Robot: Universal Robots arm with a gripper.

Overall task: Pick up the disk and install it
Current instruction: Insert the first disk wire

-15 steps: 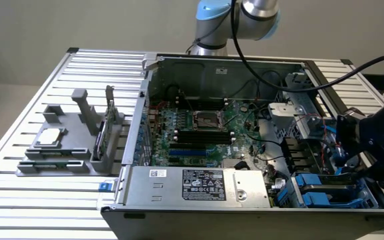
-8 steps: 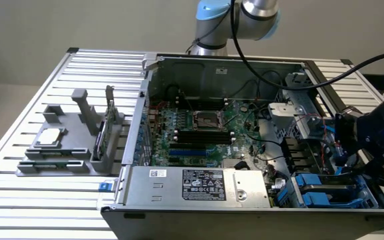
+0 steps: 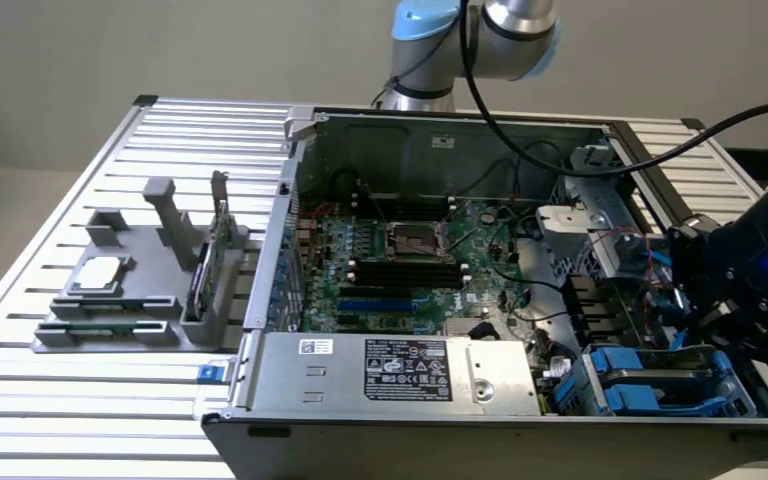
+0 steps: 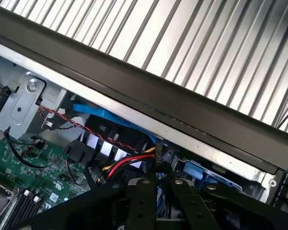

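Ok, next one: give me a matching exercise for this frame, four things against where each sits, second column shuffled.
1. small square silver processor chip
2. boxy silver power supply with a printed label
3. bright blue plastic rails
4. black robot gripper

A. inside the dark open computer case, near corner at the exterior view's right
B. on the grey holder, outside the case
C. reaching into the case from the exterior view's right
D. along the case's near edge, beside the green motherboard

Pairs: 1-B, 2-D, 3-A, 4-C

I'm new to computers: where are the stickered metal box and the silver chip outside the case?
Stickered metal box (image 3: 408, 368), exterior view, on its sticker.
Silver chip (image 3: 100, 273), exterior view, its top face.
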